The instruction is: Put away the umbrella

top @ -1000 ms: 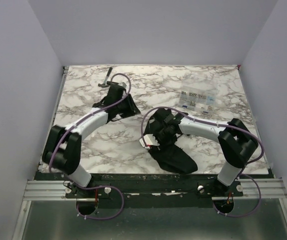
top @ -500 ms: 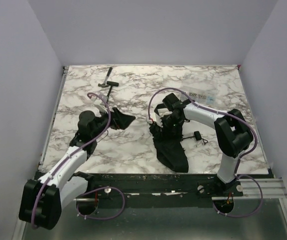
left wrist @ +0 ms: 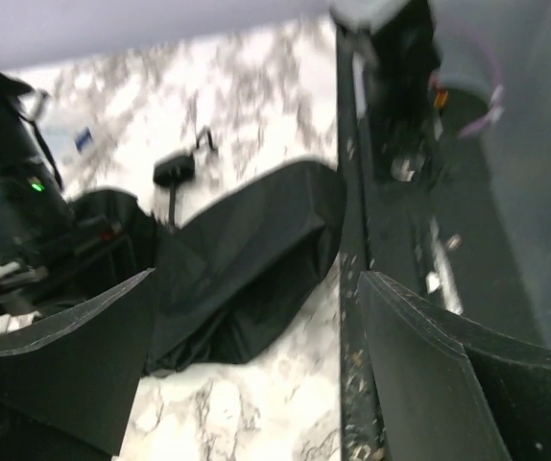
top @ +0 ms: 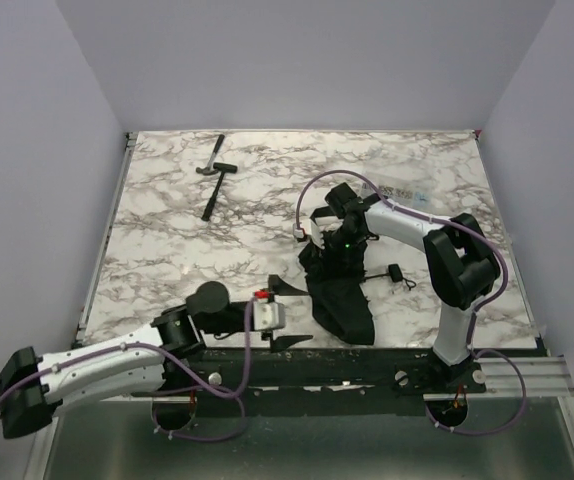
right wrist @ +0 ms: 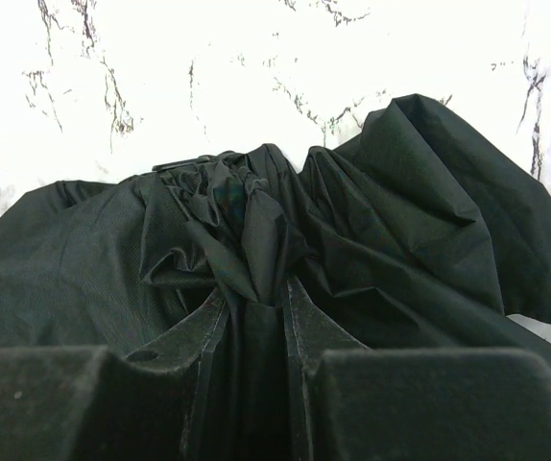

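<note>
The black umbrella [top: 342,298] lies as a crumpled folded bundle on the marble table, right of centre near the front edge. My right gripper [top: 335,243] is at its far end, shut on a bunched fold of canopy fabric [right wrist: 256,240]. A small black handle with a strap [top: 397,272] lies just right of the bundle. My left gripper [top: 287,315] is open and empty, well above the front edge, just left of the umbrella's near end. The left wrist view shows the fabric [left wrist: 247,259] ahead between my spread fingers [left wrist: 74,355].
A black-handled hammer [top: 212,178] lies at the far left of the table. A clear packet with labels [top: 405,195] lies at the back right. The black front rail [left wrist: 352,288] runs below my left gripper.
My left arm has swung back from the middle left of the table to the front edge, its gripper now beside the umbrella's near end. The right gripper shifted slightly while holding the umbrella.
</note>
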Controlling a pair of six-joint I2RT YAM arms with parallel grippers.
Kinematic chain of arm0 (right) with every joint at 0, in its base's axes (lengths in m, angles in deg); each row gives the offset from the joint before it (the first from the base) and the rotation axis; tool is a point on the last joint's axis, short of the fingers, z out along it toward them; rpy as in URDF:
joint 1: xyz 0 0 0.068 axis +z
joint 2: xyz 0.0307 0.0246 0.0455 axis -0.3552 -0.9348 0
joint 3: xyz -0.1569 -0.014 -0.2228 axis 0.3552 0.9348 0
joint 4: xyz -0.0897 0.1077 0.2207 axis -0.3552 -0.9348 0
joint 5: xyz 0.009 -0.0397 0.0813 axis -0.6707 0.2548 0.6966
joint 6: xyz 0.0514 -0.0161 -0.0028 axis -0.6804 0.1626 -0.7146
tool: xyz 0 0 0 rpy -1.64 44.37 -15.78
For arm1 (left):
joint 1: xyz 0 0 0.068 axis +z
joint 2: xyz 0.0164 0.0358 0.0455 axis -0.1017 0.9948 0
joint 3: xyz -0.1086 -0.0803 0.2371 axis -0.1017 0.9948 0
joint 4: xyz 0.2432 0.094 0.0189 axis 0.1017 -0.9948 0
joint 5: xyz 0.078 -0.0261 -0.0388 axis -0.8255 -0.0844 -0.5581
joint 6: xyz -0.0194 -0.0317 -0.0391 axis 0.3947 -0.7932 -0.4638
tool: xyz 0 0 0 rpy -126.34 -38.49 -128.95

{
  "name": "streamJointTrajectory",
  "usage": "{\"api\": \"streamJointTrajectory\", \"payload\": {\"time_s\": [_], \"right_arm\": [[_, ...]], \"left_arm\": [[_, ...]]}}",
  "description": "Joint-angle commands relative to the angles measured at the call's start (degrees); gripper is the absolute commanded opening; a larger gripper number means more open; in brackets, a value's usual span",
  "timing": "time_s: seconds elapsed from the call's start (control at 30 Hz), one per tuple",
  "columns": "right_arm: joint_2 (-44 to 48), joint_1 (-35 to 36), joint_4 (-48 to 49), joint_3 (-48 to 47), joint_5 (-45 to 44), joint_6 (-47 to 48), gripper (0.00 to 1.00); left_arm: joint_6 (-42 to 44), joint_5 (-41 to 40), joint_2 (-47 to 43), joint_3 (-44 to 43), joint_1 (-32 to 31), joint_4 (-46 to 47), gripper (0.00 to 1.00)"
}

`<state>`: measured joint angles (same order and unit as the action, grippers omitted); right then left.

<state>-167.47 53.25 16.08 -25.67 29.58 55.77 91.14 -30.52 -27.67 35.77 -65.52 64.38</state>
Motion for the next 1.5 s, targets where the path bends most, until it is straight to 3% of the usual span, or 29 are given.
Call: {"api": "streamJointTrajectory", "payload": {"time_s": [0.0, 0.13, 0.27, 0.53, 0.73, 1.03, 1.17, 1.37, 1.47], "right_arm": [[-5.4, -0.1, 1.3, 4.4, -6.5, -1.1, 0.16], [-5.2, -0.1, 2.0, 5.2, -7.1, -1.3, 0.16], [-5.1, -0.1, 2.5, 5.6, -6.9, -1.4, 0.16], [-4.1, -0.1, 2.6, 6.3, -6.8, -1.4, 0.16], [-4.2, -0.1, 1.8, 5.5, -6.5, -1.3, 0.16], [-4.1, -0.1, -4.0, 4.1, -2.0, 1.0, 0.21], [-3.4, -0.1, -7.4, 3.4, 0.2, 2.0, 0.35], [-4.4, -0.1, -15.8, -1.6, 2.1, 5.0, 0.64], [-6.0, -0.2, -21.4, -5.1, 1.9, 8.3, 0.71]], "left_arm": [[16.9, -18.7, 16.0, -6.6, -8.5, -6.9, 0.82], [15.4, -19.7, 27.9, -12.3, -9.5, 0.2, 0.68], [10.6, -15.5, 38.8, -17.5, -9.4, 5.5, 0.45], [0.6, -11.8, 56.7, -21.1, -8.1, 0.1, 0.03], [-7.2, -17.3, 61.7, -16.4, -7.1, 2.3, 0.01], [-17.9, -32.3, 68.8, -24.9, 0.5, -7.8, 0.01], [-18.0, -37.3, 71.4, -26.6, 1.7, -8.3, 0.01], [-16.8, -36.9, 72.4, -25.2, 2.2, -6.8, 0.0], [-16.9, -36.3, 71.9, -22.8, 2.3, -5.5, 0.0]]}}
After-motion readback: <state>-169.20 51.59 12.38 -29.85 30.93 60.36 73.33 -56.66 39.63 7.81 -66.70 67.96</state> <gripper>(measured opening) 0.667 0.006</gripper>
